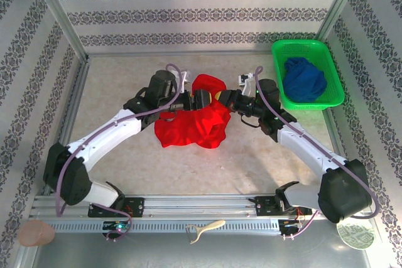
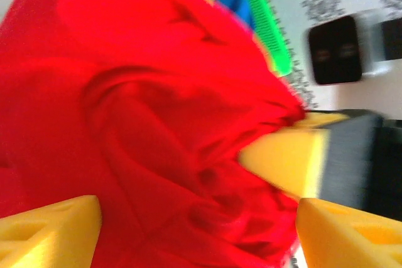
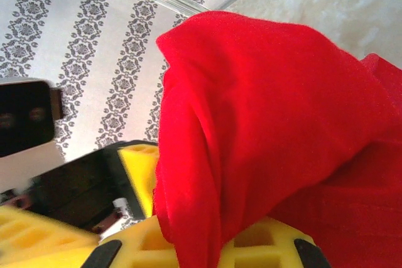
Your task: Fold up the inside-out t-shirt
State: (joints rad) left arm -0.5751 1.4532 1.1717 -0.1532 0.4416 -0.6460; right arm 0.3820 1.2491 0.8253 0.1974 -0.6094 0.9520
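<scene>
- Far left, near edge: a round tan disc (image 1: 36,233) lies on the metal ledge beside the left arm's base.
- Left arm (image 1: 107,133): it reaches from the near left corner up and inward to the middle of the table (image 1: 113,80).
- Left gripper (image 1: 201,100): the jaws are spread wide. In the left wrist view its two yellow fingers (image 2: 53,227) sit at the bottom corners, well apart, with red cloth bulging between them. I cannot tell whether either finger touches the cloth.
- T-shirt (image 1: 188,127): bright red, plain side showing, bunched in a crumpled heap at mid-table. Most of it lies on the table just nearer than the two grippers. One part stands up as a hump on their far side.
- Near rail, centre: a pale hook-shaped tool (image 1: 205,229) lies between the two arm bases.
- Right gripper (image 1: 221,97): the jaws are pressed together, pinching a fold of the t-shirt. In the right wrist view the cloth comes up from between its yellow fingers (image 3: 279,241) and drapes over them. In the left wrist view one yellow fingertip is buried in a gathered pucker of cloth.
- The two grippers face each other tip to tip, very near. I cannot tell whether they touch.
- Right arm (image 1: 308,149): it runs from the near right corner up and inward to the heap.
- Far right corner: a green basket (image 1: 301,44) stands apart from the t-shirt, with a dark blue garment (image 1: 304,80) crumpled inside.
- Near right edge: a round patterned disc (image 1: 356,235) lies by the right arm's elbow.
</scene>
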